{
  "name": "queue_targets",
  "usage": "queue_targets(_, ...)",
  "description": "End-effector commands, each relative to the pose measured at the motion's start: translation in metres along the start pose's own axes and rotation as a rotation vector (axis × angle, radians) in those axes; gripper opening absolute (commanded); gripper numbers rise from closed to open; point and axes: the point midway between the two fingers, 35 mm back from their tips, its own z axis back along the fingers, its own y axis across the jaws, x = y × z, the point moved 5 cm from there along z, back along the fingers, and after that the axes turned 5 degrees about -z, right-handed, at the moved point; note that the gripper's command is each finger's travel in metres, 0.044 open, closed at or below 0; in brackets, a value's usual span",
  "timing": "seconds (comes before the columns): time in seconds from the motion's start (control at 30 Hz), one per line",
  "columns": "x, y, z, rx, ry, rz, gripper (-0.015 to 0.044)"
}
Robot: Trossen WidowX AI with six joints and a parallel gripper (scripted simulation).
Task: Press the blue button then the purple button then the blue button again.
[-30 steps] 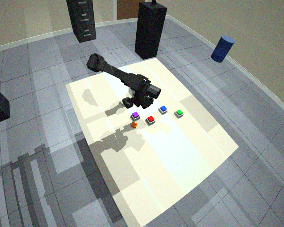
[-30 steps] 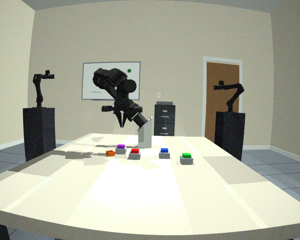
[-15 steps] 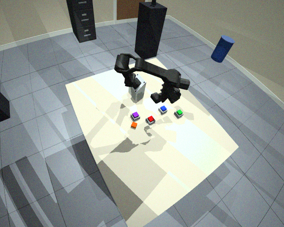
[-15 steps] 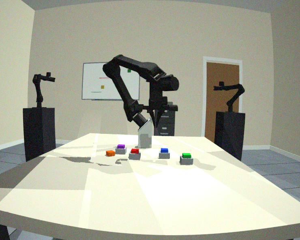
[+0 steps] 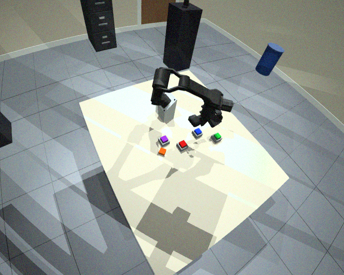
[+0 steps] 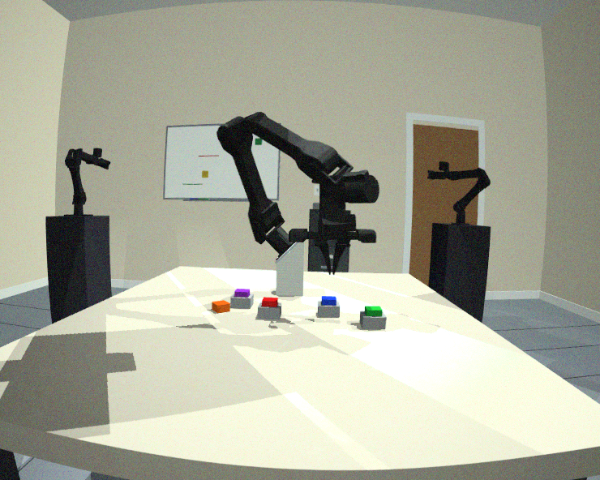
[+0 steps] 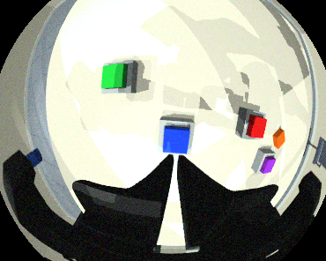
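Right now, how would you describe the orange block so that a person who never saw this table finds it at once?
Start at the pale table and find the row of four coloured buttons near the arm's white base. The orange block lies at the purple button end, just beside it. Unlike its neighbours, it has no grey housing and sits directly on the table.

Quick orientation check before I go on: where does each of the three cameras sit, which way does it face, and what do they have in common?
Top: high above the table's far end, looking down; whole arm and base show, gripper behind the blue button.
Exterior: at table height opposite the base, facing the whiteboard wall; full arm shows, closed gripper hanging above the table.
Wrist: on the arm's hand, looking down; both fingers show, pointing at the blue button.
Shared: all three show the blue, green, red and purple buttons and the orange block.
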Motion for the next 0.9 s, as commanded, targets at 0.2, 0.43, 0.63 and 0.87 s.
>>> queue_targets(0.2,-0.005,-0.003,-0.031,-0.023,0.012,0.015,0.002)
queue_targets(0.43,-0.005,-0.003,-0.042,-0.023,0.012,0.015,0.002)
queue_targets(0.63,-0.005,-0.003,-0.052,-0.023,0.011,0.015,0.002)
queue_targets(0.87,-0.006,-0.004,-0.062,-0.024,0.011,0.015,0.002)
